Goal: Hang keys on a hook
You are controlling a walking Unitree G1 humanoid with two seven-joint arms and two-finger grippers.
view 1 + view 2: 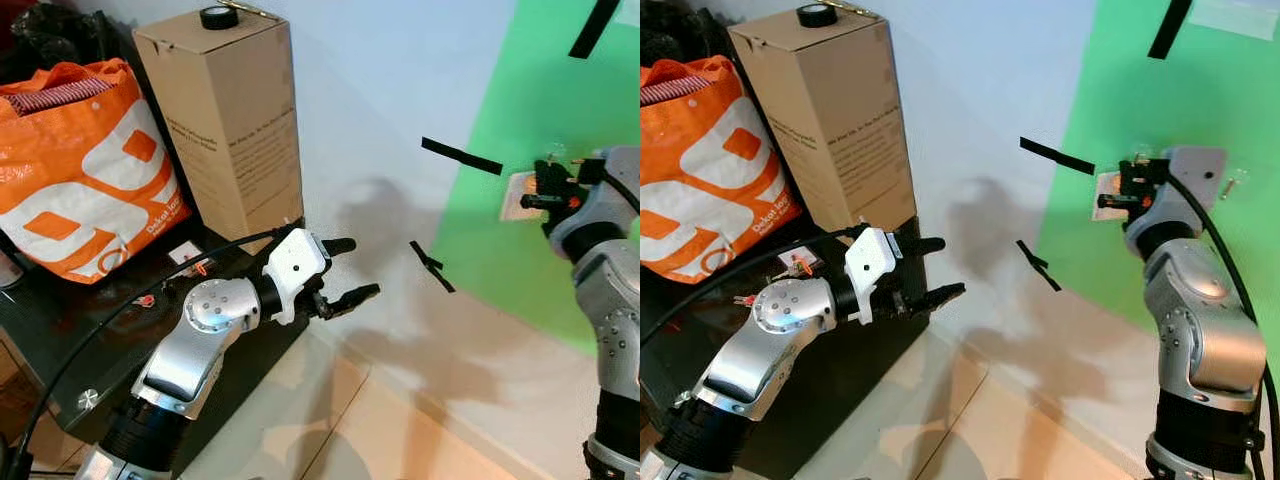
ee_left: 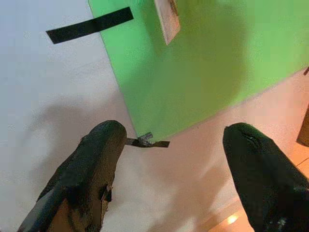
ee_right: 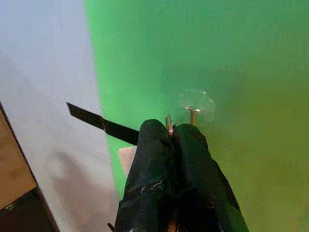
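Far left: orange bag point(image 1: 80, 165) and tall cardboard box point(image 1: 225, 110) stand on the dark bench point(image 1: 60, 330). Left gripper point(image 1: 345, 270) hovers off the bench's right edge, fingers spread wide, nothing between them. Black tape strips point(image 1: 460, 155) mark the white wall. Right: right gripper point(image 3: 170, 131) raised against the green sheet point(image 1: 560, 90), fingers pressed together on the keys point(image 3: 169, 124), apparently a thin metal ring, just beside the clear hook point(image 3: 195, 104) on the sheet.

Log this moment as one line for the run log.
right pincer: shut on key ring, near hook | left pincer: open, idle
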